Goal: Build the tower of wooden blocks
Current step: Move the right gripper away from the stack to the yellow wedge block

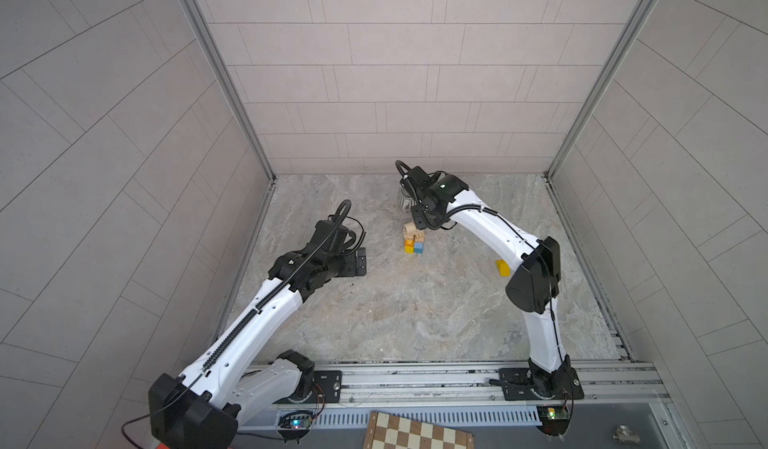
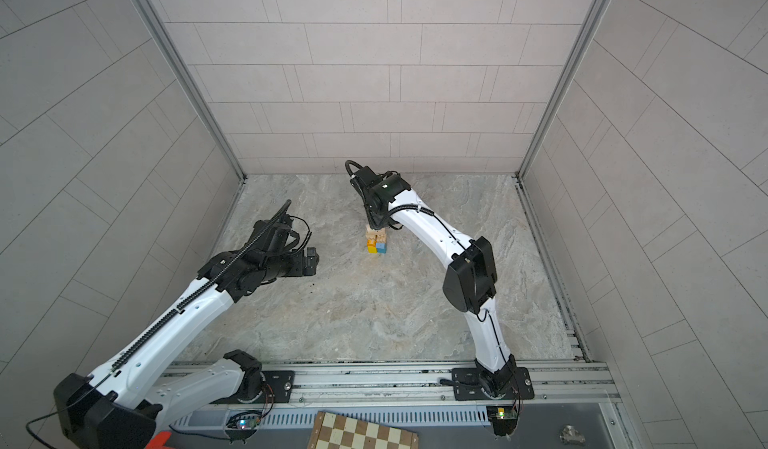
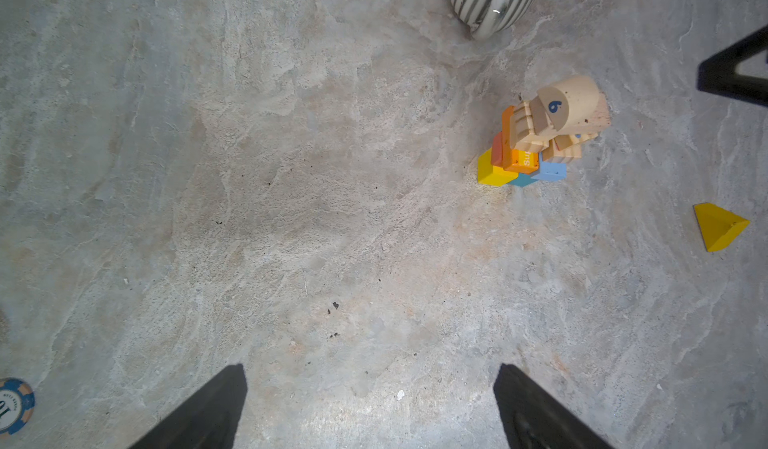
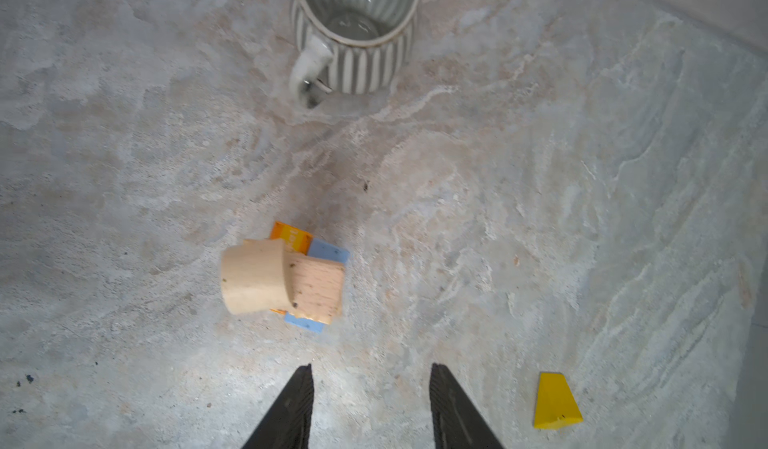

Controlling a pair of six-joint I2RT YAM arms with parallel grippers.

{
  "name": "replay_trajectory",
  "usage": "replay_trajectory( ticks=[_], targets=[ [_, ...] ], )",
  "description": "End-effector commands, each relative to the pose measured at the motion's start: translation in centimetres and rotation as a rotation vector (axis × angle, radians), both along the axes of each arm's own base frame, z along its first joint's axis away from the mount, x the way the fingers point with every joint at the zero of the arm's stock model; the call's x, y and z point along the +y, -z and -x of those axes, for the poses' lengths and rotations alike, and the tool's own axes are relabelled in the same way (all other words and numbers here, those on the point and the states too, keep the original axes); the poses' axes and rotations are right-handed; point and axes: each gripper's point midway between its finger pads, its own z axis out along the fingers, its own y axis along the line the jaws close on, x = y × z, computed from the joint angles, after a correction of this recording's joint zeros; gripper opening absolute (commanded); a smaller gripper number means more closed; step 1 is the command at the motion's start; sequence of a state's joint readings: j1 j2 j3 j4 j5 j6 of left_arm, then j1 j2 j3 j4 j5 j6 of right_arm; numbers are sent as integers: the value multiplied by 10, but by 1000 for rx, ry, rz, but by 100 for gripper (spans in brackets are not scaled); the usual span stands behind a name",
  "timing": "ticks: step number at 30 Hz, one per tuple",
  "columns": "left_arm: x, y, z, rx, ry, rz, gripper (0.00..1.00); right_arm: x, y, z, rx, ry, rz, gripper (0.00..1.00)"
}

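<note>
Wood block tower (image 1: 414, 239) | right arm (image 1: 490, 224) arched over it, right tool (image 4: 370, 368) apart | left arm (image 1: 266, 305) aside, left tool (image 3: 370, 369) apart

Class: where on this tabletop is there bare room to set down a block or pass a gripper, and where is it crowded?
Widest bare patch: the marble between the block tower and the front rail. Also the far left corner, and the gap between tower and yellow wedge. Crowded: back centre, where ribbed mug, tower and right gripper cluster.
</note>
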State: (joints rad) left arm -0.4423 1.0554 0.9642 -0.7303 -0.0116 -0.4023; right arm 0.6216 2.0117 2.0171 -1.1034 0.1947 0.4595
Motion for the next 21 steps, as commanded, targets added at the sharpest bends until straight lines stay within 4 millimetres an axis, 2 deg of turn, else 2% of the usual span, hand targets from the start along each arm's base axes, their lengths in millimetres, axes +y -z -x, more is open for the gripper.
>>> replay_trajectory(
  ticks=[1, 5, 14, 18, 21],
  targets=[
    [-2, -14, -7, -33, 7, 8, 100, -13, -11, 1, -41, 16, -87, 47],
    [-8, -19, -11, -33, 16, 18, 100, -45, -3, 9, -26, 63, -116, 46],
    [-21, -21, -23, -3, 39, 22, 100, -129, 25, 28, -4, 219, -133, 31],
    [-29, -22, -28, 3, 50, 29, 100, -158, 39, 40, 10, 276, -115, 31],
    [-35, -22, -31, 10, 57, 35, 100, -177, 51, 49, 24, 317, -94, 35]
  ],
)
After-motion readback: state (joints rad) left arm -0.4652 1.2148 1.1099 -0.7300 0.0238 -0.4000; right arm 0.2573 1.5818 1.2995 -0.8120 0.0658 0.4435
